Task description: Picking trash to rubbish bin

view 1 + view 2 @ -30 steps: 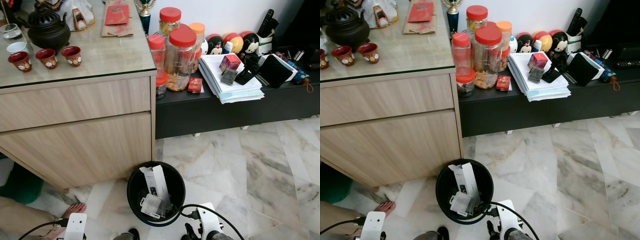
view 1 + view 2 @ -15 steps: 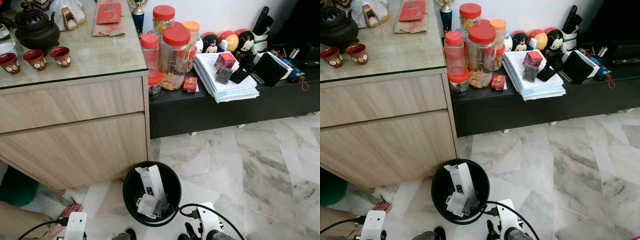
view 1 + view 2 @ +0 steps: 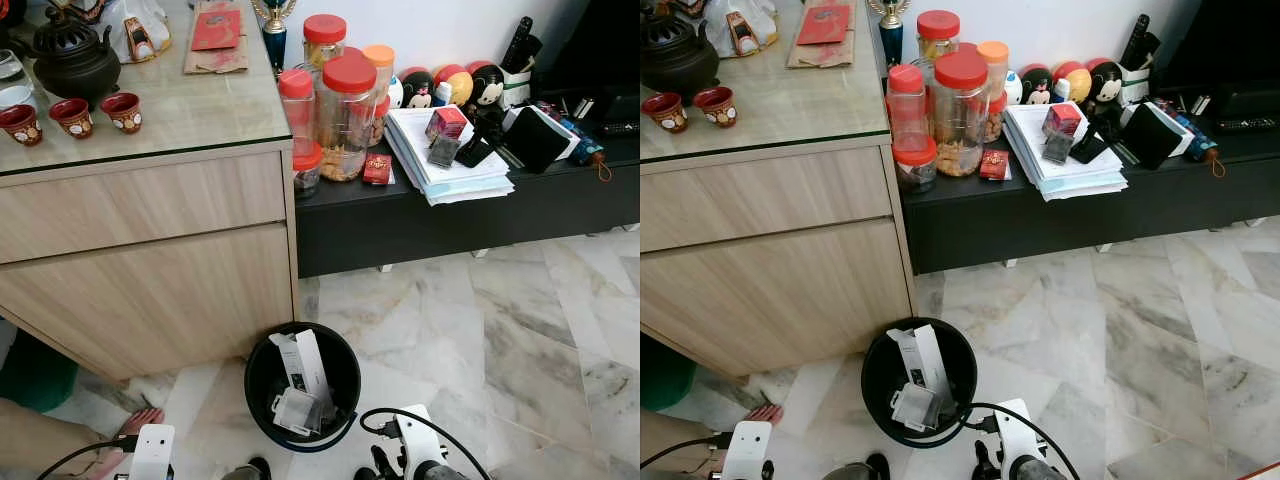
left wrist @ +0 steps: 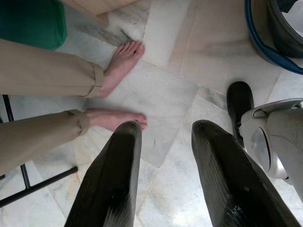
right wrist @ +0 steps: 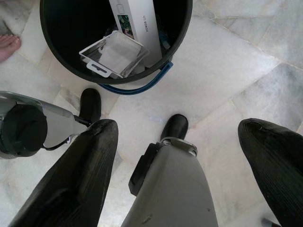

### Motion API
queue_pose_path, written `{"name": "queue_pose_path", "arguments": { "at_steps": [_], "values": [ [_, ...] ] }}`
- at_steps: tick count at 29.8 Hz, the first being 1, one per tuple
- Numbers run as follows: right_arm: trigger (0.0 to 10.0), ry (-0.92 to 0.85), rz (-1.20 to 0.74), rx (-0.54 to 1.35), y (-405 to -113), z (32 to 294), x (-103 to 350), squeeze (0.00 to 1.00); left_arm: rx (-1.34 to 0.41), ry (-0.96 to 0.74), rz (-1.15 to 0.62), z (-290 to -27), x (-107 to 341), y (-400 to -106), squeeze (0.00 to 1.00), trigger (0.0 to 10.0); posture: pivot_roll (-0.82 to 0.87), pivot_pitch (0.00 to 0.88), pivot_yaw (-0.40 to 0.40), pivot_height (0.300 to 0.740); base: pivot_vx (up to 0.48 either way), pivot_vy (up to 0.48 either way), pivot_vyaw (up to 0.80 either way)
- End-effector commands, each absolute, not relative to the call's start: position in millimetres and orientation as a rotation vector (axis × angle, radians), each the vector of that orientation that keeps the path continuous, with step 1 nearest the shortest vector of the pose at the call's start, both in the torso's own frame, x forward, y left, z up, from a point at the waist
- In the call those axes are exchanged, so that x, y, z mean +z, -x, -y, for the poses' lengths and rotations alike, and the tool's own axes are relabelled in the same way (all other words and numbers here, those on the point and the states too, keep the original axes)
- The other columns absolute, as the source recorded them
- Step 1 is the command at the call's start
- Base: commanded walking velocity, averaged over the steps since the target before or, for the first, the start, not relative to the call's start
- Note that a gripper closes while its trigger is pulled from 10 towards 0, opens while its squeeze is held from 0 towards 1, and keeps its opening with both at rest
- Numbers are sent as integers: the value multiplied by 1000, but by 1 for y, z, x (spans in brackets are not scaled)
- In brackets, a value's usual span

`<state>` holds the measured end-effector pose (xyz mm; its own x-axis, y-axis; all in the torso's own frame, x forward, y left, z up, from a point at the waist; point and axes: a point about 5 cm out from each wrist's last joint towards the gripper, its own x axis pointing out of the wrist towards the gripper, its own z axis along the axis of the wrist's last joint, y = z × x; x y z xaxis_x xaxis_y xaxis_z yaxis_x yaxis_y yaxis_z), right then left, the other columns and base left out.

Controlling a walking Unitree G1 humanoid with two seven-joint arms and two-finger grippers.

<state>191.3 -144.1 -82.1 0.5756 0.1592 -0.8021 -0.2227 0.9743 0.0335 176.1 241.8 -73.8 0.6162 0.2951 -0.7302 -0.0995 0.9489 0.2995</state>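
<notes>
Both pincers, left [image 4: 163,184] and right [image 5: 177,184], hang spread and empty; bin [image 3: 262,365] sits near the feet, so 1 step could tip it.

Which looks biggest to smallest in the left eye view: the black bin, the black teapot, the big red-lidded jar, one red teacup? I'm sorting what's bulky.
1. Black bin, though it stands farther from the camera than the teapot.
2 and 3. Black teapot and big red-lidded jar look alike; unranked.
4. Red teacup, clearly smallest.
</notes>
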Motion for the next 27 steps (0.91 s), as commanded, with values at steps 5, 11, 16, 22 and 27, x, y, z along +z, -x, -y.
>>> {"name": "queue_pose_path", "arguments": {
  "at_steps": [5, 11, 16, 22, 27],
  "values": [
    [10000, 83, -959, 230, -185, 146, -85, 0, 232, -232, -914, -240, -79, -167, 0, 10000, 147, 167, -32, 740, 0, 0, 0],
    [10000, 83, -960, 230, -185, 146, -86, 0, 234, -230, -915, -240, -79, -167, 0, 10000, 147, 167, -32, 740, 0, 0, 0],
    [10000, 83, -959, 232, -185, 146, -85, 0, 234, -229, -915, -240, -79, -167, 0, 10000, 149, 167, -33, 740, 0, 0, 0],
    [10000, 84, -960, 232, -185, 146, -85, 0, 235, -228, -916, -239, -79, -166, 0, 10000, 148, 166, -34, 740, 0, 0, 0],
    [10000, 82, -958, 232, -185, 146, -85, 0, 236, -225, -913, -239, -79, -167, 0, 10000, 148, 164, -34, 740, -48, 0, 0]
  ]
}}
